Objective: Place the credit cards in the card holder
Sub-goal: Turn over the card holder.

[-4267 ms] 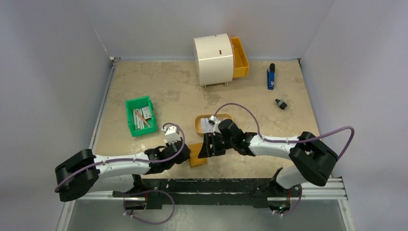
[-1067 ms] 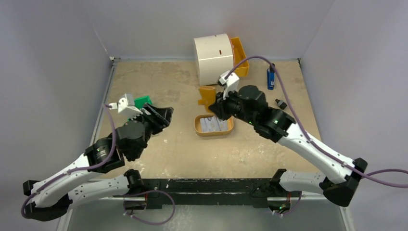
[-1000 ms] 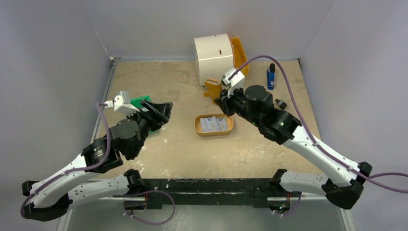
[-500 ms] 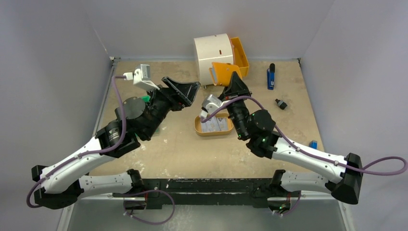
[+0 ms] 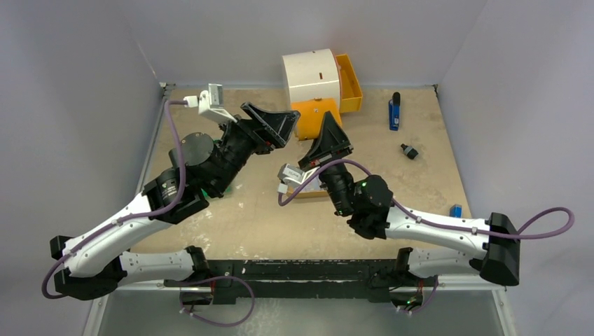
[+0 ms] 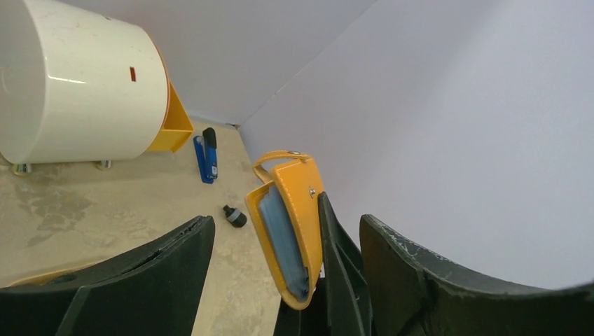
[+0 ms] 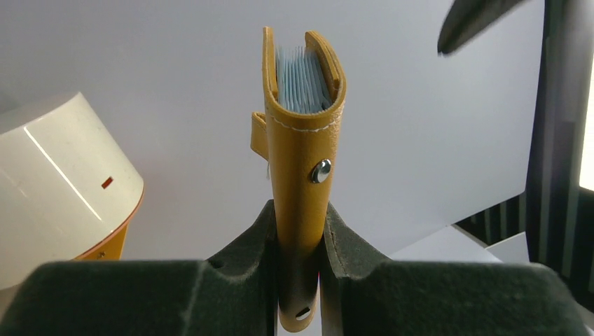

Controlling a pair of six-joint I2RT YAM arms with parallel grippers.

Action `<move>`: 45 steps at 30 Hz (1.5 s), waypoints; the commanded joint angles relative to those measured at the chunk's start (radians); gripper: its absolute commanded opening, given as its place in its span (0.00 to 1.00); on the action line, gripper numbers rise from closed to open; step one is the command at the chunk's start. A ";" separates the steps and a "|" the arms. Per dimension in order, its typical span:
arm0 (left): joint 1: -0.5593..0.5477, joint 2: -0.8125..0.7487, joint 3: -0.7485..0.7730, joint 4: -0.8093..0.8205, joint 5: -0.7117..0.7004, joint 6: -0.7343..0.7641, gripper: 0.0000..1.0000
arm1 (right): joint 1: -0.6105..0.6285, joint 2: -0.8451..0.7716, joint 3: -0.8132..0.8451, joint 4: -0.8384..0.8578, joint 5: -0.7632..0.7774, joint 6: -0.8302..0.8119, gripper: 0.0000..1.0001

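Note:
The card holder [image 5: 312, 119] is an orange-tan leather wallet held up in the air in front of the white drum. My right gripper [image 5: 328, 134] is shut on its lower end. In the right wrist view the card holder [image 7: 301, 154] stands upright between the pads of the right gripper [image 7: 300, 213], with pale blue leaves showing at its open top. My left gripper [image 5: 280, 126] is open just left of it. In the left wrist view the card holder [image 6: 288, 220] hangs between the wide-spread fingers [image 6: 147, 273] without touching them. The credit cards are hidden behind my right arm.
A white drum [image 5: 310, 75] with an orange drawer [image 5: 348, 82] stands at the back. A blue tool [image 5: 394, 112] and a small black part [image 5: 408, 150] lie at the right. A sliver of the green bin [image 5: 235, 187] shows behind my left arm.
My right gripper lifted the card holder up off the table to in front of the drum. My left gripper rose, moved right to the holder and opened wider.

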 commanded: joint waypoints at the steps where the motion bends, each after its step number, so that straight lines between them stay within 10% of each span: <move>1: 0.000 0.026 0.041 0.017 0.057 -0.022 0.76 | 0.024 0.009 0.003 0.170 -0.021 -0.079 0.00; 9: 0.000 0.067 0.068 -0.053 0.091 -0.117 0.74 | 0.036 0.011 0.005 0.173 -0.013 -0.085 0.00; 17: 0.000 0.054 0.023 0.013 0.109 -0.186 0.45 | 0.049 0.015 0.004 0.185 -0.002 -0.097 0.00; 27: 0.000 0.073 0.014 0.034 0.104 -0.248 0.43 | 0.062 0.013 -0.001 0.191 0.003 -0.100 0.00; 35: 0.001 0.077 0.008 0.046 0.078 -0.251 0.01 | 0.073 0.006 -0.015 0.206 0.007 -0.103 0.00; 38: 0.001 0.073 0.003 0.041 0.061 -0.241 0.00 | 0.083 0.001 -0.010 0.187 0.035 -0.085 0.00; 41: 0.001 0.057 -0.011 0.034 0.018 -0.216 0.00 | 0.118 -0.003 0.021 0.079 0.145 -0.023 0.55; 45: 0.002 0.017 -0.012 -0.010 -0.074 -0.123 0.00 | 0.143 -0.039 0.163 -0.454 0.206 0.435 0.98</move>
